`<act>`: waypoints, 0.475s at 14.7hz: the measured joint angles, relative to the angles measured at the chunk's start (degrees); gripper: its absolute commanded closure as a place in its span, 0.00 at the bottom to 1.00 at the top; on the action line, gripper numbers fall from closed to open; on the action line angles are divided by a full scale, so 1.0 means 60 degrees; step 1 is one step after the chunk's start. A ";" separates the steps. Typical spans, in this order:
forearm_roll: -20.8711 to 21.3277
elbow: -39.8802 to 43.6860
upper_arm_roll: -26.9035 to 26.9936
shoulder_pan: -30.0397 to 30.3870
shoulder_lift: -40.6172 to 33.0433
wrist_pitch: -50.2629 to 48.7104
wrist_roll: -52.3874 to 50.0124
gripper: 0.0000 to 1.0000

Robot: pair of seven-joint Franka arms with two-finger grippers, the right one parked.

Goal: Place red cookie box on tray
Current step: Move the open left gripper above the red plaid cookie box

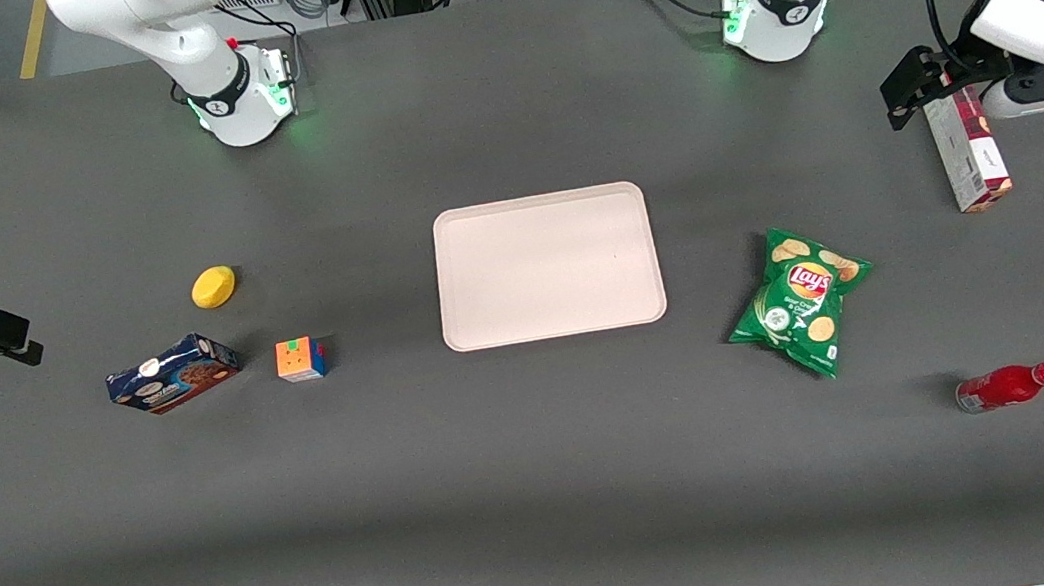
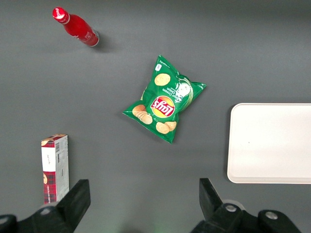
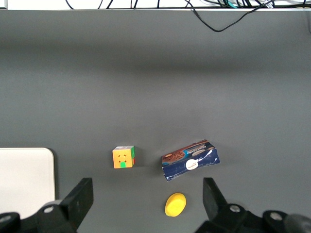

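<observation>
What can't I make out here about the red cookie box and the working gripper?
- Red cookie box: in the front view, the gripper and arm overlap its end, so contact is unclear.
- Red cookie box: in the left wrist view, a finger covers one end.
- Gripper: fingers spread, bases cut by the frame edge.
- Box's label text: too small.

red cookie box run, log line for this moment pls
phase: approach | gripper: open, above table beside red cookie box, not holding | tray: bare | box on tray: no

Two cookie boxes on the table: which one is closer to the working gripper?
The red cookie box, plaid with a pale side, lies right by the open gripper. The dark blue cookie box sits toward the parked arm's end.
</observation>
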 measured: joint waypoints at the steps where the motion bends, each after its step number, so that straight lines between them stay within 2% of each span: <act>1: 0.0000 0.0000 0.0000 0.0000 0.0010 -0.0003 0.0000 0.00; 7: 0.0003 0.0264 0.0039 0.0000 0.0171 -0.0127 0.0073 0.00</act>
